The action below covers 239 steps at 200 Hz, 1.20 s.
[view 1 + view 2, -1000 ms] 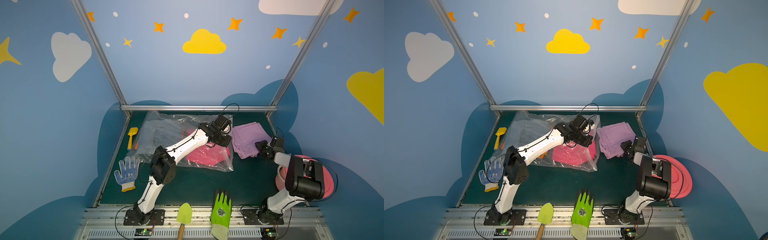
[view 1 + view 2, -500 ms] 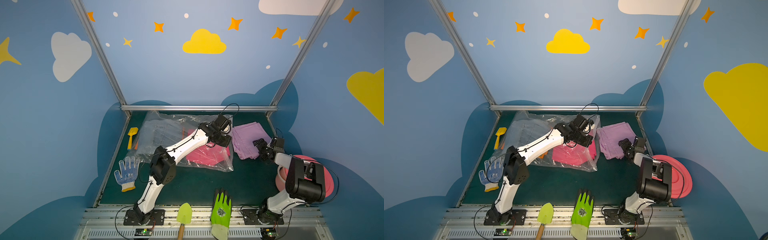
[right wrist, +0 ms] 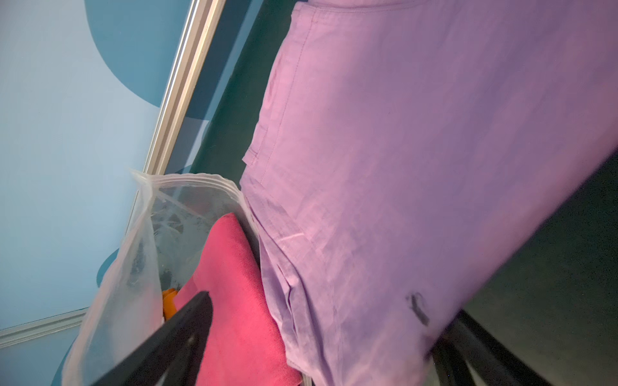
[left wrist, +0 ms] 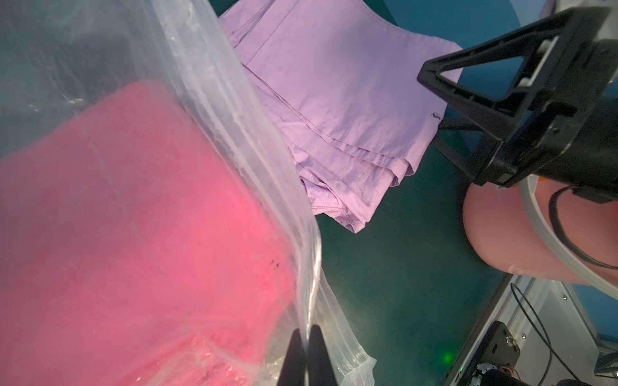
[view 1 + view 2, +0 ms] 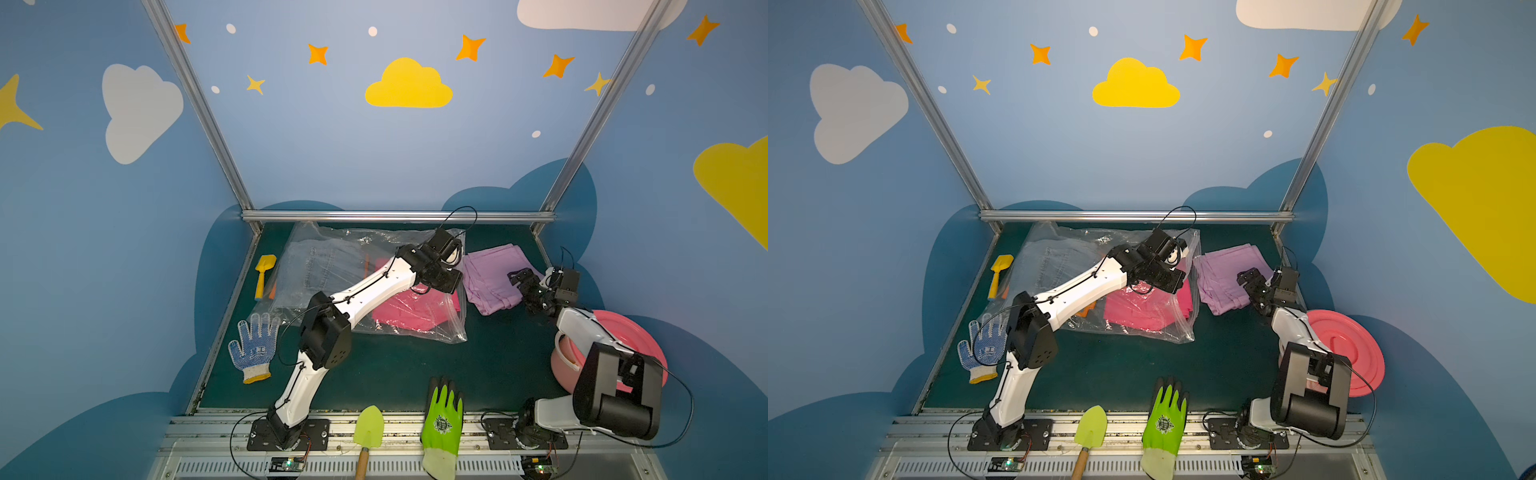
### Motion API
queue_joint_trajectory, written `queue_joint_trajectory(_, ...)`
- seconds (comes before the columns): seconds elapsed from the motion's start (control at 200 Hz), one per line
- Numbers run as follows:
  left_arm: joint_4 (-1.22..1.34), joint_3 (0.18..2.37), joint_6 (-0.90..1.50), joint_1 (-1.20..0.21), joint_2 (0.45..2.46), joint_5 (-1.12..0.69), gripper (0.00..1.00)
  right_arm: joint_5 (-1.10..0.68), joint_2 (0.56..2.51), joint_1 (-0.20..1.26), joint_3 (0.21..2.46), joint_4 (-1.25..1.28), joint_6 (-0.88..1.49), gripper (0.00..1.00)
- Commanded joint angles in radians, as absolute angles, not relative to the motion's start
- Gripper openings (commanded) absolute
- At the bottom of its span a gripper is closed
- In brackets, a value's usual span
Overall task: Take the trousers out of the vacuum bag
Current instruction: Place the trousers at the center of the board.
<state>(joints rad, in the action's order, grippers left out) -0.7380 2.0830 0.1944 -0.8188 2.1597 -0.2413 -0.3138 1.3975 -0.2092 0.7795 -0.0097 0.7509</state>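
Barely any orange trousers [image 5: 1087, 309] clear inside the hazy vacuum bag [image 5: 1177, 328]

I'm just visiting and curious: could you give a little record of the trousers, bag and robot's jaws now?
vacuum bag: on the green mat
lilac trousers: out, beside the bag
hot pink trousers: inside the bag
denim trousers: inside the bag
orange trousers: inside, mostly hidden
left jaws: shut on the bag's edge
right jaws: open, by the lilac trousers
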Motion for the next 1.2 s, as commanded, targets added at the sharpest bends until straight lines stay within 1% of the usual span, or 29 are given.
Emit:
queue_joint_trajectory(0.0, -0.752, 2.106, 0.181, -0.812, 2.14, -0.239, 0.05, -0.351, 1.363, -0.196, 0.82, -0.051, 0.739, 0.96)
queue_joint_trajectory(0.22, -0.753, 2.106, 0.181, -0.814, 2.138, -0.239, 0.05, -0.345, 1.318, -0.189, 0.83, -0.072, 0.732, 0.96)
queue_joint_trajectory(0.516, -0.752, 2.104, 0.182, -0.813, 2.133, -0.24, 0.05, -0.397, 1.355, -0.176, 0.832, -0.041, 0.72, 0.95)
queue_joint_trajectory(0.716, -0.755, 2.108, 0.181, -0.813, 2.126, -0.239, 0.05, -0.525, 1.471, -0.133, 0.867, 0.01, 0.685, 0.93)
queue_joint_trajectory(0.831, -0.761, 2.115, 0.176, -0.813, 2.123, -0.239, 0.05, -0.582, 1.552, -0.069, 0.902, 0.026, 0.649, 0.92)
queue_joint_trajectory(0.961, -0.77, 2.116, 0.166, -0.816, 2.116, -0.236, 0.05, -0.651, 1.641, 0.0, 0.94, 0.061, 0.631, 0.88)
queue_joint_trajectory(1.192, -0.769, 2.105, 0.154, -0.821, 2.1, -0.23, 0.05, -0.665, 1.754, 0.086, 0.997, 0.074, 0.599, 0.8)
